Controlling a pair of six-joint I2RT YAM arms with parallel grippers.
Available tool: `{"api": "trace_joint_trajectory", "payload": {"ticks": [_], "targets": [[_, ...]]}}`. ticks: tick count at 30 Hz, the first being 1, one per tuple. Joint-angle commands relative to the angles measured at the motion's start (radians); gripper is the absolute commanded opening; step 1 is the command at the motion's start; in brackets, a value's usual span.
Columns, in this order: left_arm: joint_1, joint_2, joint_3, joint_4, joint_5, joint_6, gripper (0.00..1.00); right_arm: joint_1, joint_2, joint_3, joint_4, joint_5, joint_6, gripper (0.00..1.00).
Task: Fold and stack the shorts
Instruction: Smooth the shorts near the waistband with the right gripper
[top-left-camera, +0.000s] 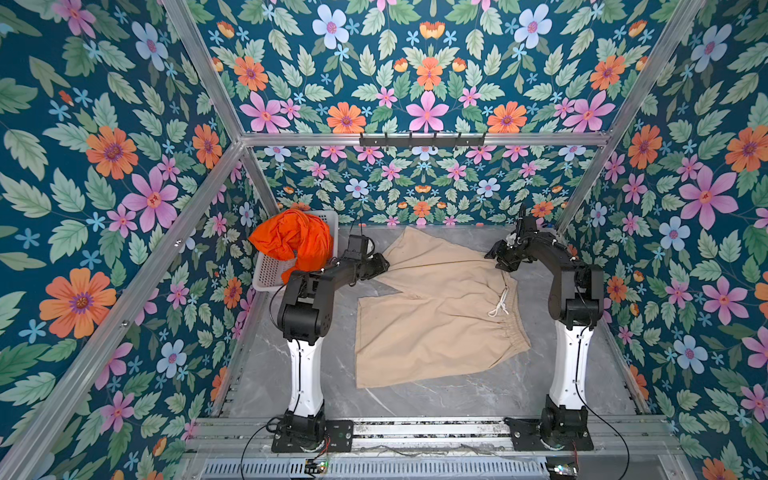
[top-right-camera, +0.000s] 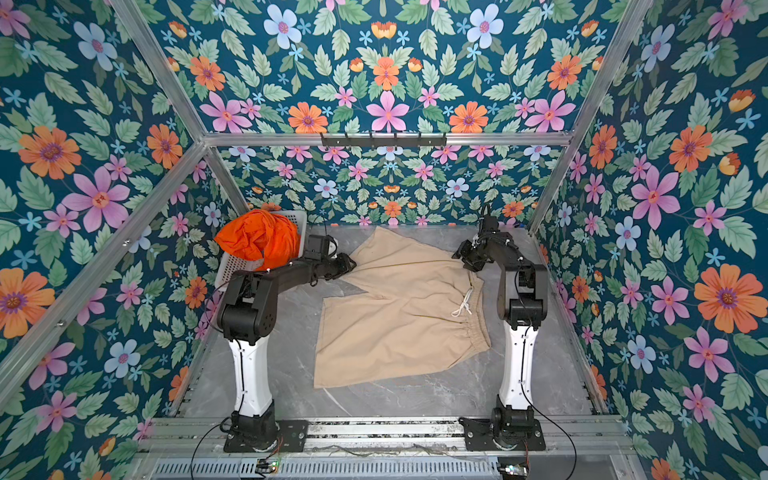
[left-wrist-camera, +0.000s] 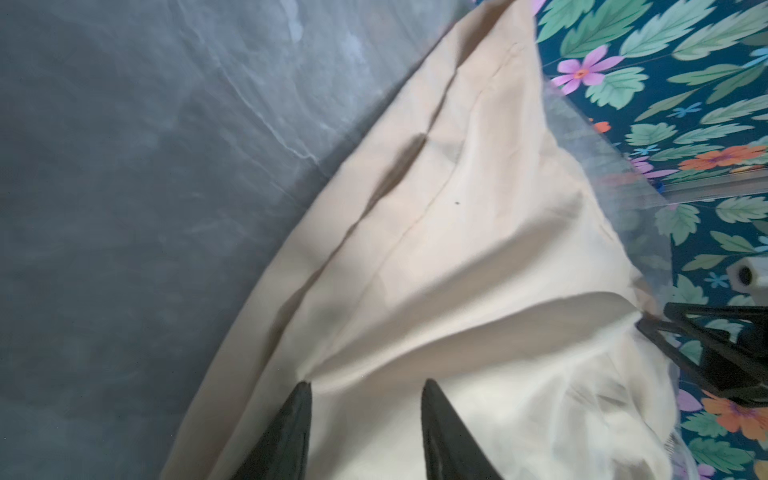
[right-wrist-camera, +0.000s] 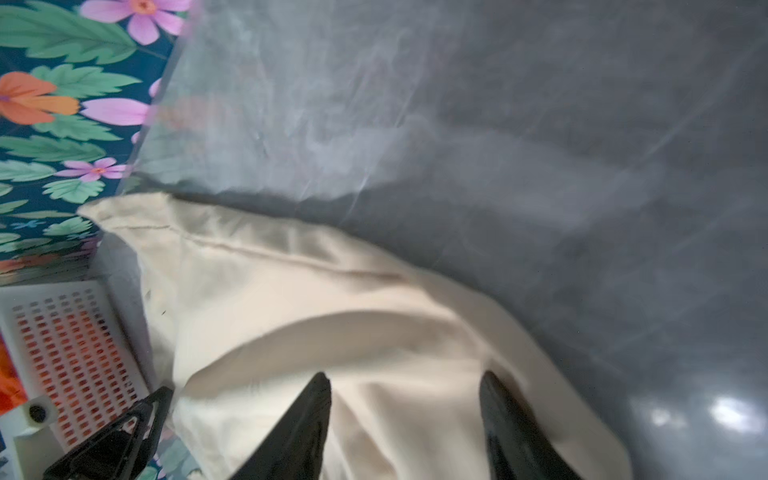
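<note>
On the grey marble tabletop (top-left-camera: 457, 399), beige cloth shorts (top-left-camera: 432, 316) lie spread at centre. Bright orange shorts (top-left-camera: 291, 241) heap in the white perforated basket (top-left-camera: 266, 274) at ten o'clock. The left gripper (left-wrist-camera: 368, 384) and right gripper (right-wrist-camera: 406, 376) hover half-open over the beige fabric, holding nothing.

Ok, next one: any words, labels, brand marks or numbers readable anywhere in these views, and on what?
None readable.
The beige shorts, orange shorts and white basket show no print or tag.
The circuit board at the front rail is too small to read.
</note>
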Motion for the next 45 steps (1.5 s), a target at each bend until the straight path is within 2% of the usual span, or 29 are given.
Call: {"api": "trace_joint_trajectory", "payload": {"ticks": [1,6,10,16,20,29,33,40,45], "targets": [[-0.006,-0.11,-0.017,0.009,0.029,0.003,0.46,0.004,-0.096,-0.028,0.044,-0.06,-0.025,0.58],[-0.023,-0.306,-0.135,-0.06,0.0,0.023,0.46,0.037,-0.261,-0.156,0.043,-0.067,-0.068,0.59],[-0.065,-0.429,-0.317,-0.048,-0.022,0.004,0.46,0.117,-0.399,-0.374,0.11,-0.084,-0.074,0.58],[-0.074,-0.458,-0.523,0.005,-0.021,-0.04,0.45,0.227,-0.486,-0.612,0.208,-0.091,-0.03,0.57],[-0.075,-0.447,-0.593,0.028,-0.04,-0.049,0.44,0.236,-0.507,-0.734,0.239,-0.068,-0.008,0.57],[-0.06,-0.377,-0.606,-0.016,-0.136,-0.02,0.43,0.16,-0.499,-0.887,0.234,0.024,0.033,0.57],[-0.026,-0.382,-0.619,-0.025,-0.171,-0.01,0.43,0.131,-0.527,-0.942,0.24,0.046,0.034,0.57],[-0.008,-0.392,-0.567,-0.04,-0.139,0.04,0.43,0.186,-0.603,-0.924,0.253,-0.015,0.0,0.58],[-0.012,-0.495,-0.508,-0.102,-0.096,0.039,0.45,0.15,-0.779,-0.876,0.179,-0.039,-0.002,0.61]]}}
